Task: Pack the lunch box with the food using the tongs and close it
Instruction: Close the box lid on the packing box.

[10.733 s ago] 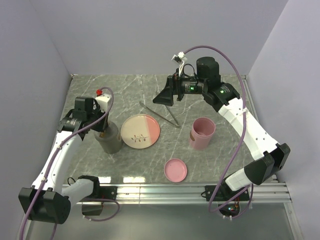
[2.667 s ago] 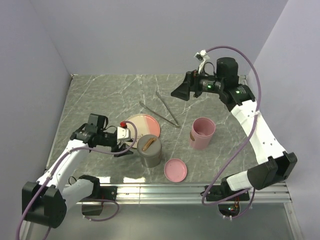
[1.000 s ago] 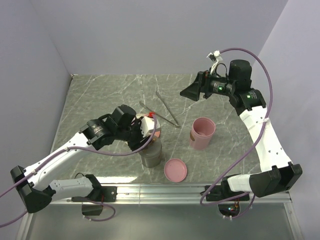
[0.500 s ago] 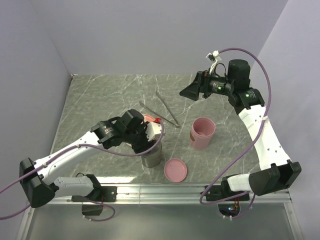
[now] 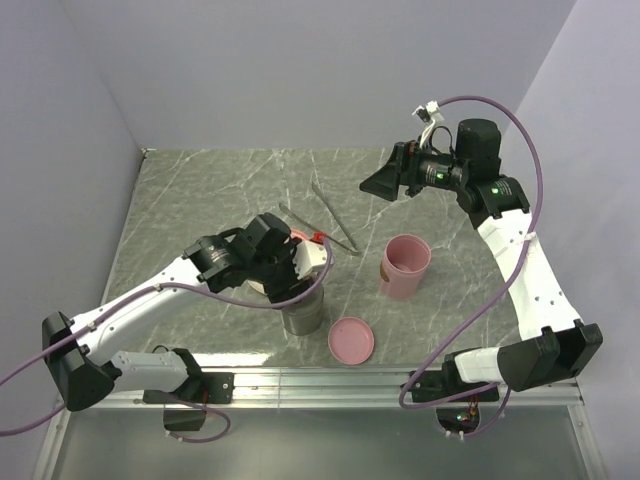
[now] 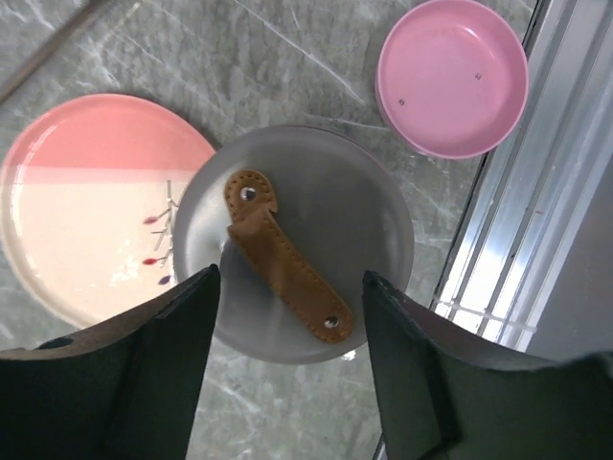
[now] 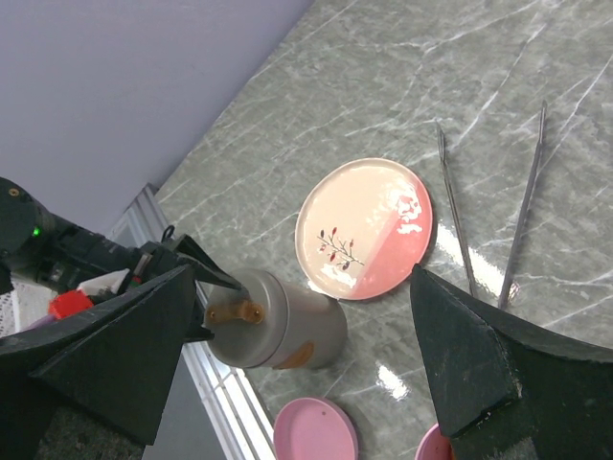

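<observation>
Landmark: a round cream-and-pink ceramic plate (image 6: 86, 220) with a small painted sprig, flat on the grey-green marbled table (image 5: 200, 190).

Tongs: the long thin silver metal tongs (image 7: 523, 206) lie flat on the table just beyond the plate's far-right rim. They do not touch the plate, and no gripper holds them. The two arms are spread in a narrow V with nothing between them, and the joined end points away from the plate to the right.

Grey canister: a grey metal cylinder (image 6: 354, 230) stands upright at the plate's near-right rim. Its lid is on, with a brown leather strap (image 6: 283, 268) across the top. Whether it touches the plate cannot be told.

Left gripper: the left gripper (image 6: 290, 278) hangs above the canister lid on the plate's near-right side. Its jaws are parted on either side of the strap and grip nothing. Whether the fingertips touch the lid cannot be told.

Right gripper: the right gripper (image 7: 300, 278) is high in the air, well beyond the plate to the far right. Its jaws are spread wide and hold nothing.

Pink tub: a pink cylindrical plastic tub (image 5: 405, 268) stands upright with its top uncovered. It is to the plate's right, past the tongs' joined end.

Pink disc: a round pink plastic lid (image 6: 450, 77) lies flat, nearer than the plate and to its right, just past the canister.
</observation>
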`<state>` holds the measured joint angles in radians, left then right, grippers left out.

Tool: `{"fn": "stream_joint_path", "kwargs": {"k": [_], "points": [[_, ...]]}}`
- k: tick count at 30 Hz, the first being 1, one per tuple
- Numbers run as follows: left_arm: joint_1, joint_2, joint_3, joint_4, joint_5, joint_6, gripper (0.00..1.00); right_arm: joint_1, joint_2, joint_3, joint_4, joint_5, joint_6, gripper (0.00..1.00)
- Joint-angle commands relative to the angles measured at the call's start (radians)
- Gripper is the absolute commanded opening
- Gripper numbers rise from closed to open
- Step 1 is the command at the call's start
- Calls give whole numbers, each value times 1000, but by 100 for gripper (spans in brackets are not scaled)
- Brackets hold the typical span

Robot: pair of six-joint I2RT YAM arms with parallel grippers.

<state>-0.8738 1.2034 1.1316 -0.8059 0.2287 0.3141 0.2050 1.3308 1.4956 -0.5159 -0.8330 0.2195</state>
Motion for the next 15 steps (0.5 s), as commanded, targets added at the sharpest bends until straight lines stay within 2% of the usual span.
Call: {"fn": "stream_joint_path", "kwargs": {"k": [1, 6, 8, 12, 15], "points": [[-4, -7, 111, -58, -25, 63, 69, -9, -8, 11, 34, -18, 4, 100], [-4, -18, 189, -56, -26, 98, 74, -10, -12, 11, 36, -18, 4, 100], [-4, -40, 198, -47, 3, 160, 75, -15, -7, 34, 34, -20, 1, 100], [-5, -90, 163, -6, 164, 322, 78, -55, 22, 116, 8, -25, 6, 100], [-17, -108, 117, 42, 302, 457, 78, -146, 27, 144, 75, -67, 73, 100]]}}
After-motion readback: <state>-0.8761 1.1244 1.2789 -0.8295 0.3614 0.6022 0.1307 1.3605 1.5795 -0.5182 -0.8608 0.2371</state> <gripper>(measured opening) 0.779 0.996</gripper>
